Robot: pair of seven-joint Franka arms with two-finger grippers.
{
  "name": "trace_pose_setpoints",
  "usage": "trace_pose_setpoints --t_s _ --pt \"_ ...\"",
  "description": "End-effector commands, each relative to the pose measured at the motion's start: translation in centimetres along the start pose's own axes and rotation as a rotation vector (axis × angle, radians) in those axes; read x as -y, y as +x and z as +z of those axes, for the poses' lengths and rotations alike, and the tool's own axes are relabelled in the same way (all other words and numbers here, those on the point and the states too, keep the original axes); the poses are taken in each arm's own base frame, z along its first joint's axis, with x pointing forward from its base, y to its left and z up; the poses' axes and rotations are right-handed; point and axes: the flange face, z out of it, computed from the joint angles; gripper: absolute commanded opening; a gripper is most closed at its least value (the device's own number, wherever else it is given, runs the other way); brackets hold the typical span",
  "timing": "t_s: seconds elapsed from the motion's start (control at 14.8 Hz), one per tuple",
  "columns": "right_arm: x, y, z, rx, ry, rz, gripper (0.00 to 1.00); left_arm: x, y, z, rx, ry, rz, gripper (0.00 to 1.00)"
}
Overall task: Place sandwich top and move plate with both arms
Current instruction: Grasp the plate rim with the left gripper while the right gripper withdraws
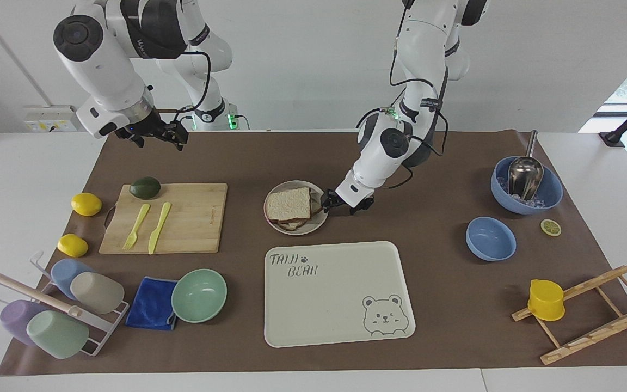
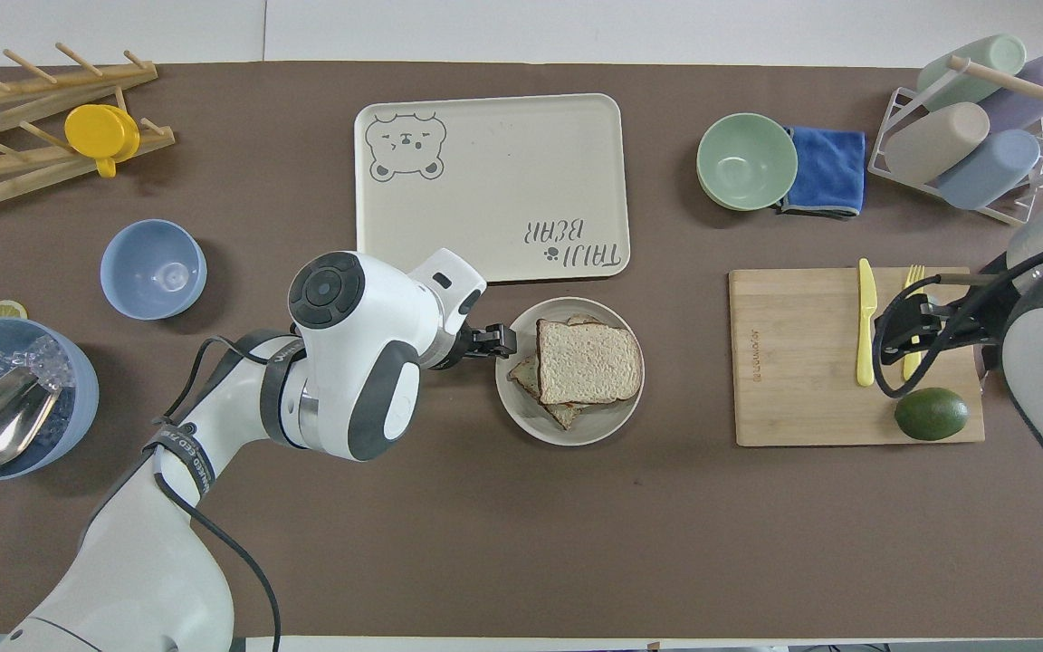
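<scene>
While your left gripper (image 1: 329, 203) sits low at the rim of the plate (image 1: 319, 222), on the side toward the left arm's end of the table, its fingers are wide apart, but you cannot tell whether they touch the rim. That plate is small, round and a smooth pale beige-grey, lying on the brown paper mat (image 1: 433, 305) near the middle of the table. On it you have a stack of bread; the sandwich top (image 1: 288, 203) lies uppermost, a roughly square slice with a pale, speckled, porous face and a thin brown crust. Darker crusts of the slices under it poke out at the edges.

Just farther from the robots than the plate lies the tray (image 1: 340, 321), a cream rectangle with rounded corners, a raised lip and a printed bear face. Toward the right arm's end you see a pale wooden cutting board (image 1: 194, 223) with visible grain, carrying a dull green avocado (image 1: 145, 187) and a yellow plastic fork (image 1: 136, 226) and knife (image 1: 159, 227).

Your right gripper (image 1: 153, 135) hangs in the air over the cutting board, holding nothing; you cannot make out how far its fingers stand apart. That arm waits, well apart from the plate.
</scene>
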Motion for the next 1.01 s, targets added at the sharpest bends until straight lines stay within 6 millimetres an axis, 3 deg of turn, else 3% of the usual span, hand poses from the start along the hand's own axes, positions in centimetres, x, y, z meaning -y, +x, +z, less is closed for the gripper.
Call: trace_pose_setpoints --t_s 0.0,0.27,0.41,0.54,0.61,0.81,0.95 --pt "-0.7 -0.3 0.7 -0.005 0.031 -0.008 1.0 -0.6 -0.7 0.2 0.011 -0.006 -0.008 0.65" --pt "-1.8 -0.3 0.2 -0.018 0.038 0.007 1.0 -1.3 -1.6 0.6 0.032 0.001 0.006 0.62" --pt "-3.4 0.0 -1.3 -0.052 0.046 0.001 1.0 -1.3 -1.8 0.7 0.041 0.004 -0.001 0.57" --pt "-7.0 0.5 -1.5 -0.066 0.086 -0.012 1.0 -1.9 -2.5 1.0 0.048 0.007 0.004 0.46" --pt "-7.7 0.5 -1.9 -0.072 0.118 0.002 1.0 -1.8 -2.7 1.2 0.055 0.011 0.002 0.4" --pt "-7.8 0.4 -3.6 -0.117 0.11 0.003 1.0 -1.7 -2.7 1.1 0.055 0.011 -0.001 0.19" --pt "-7.7 0.8 -3.4 -0.123 0.104 0.0 1.0 -1.7 -2.7 1.2 0.057 0.008 -0.016 0.01"
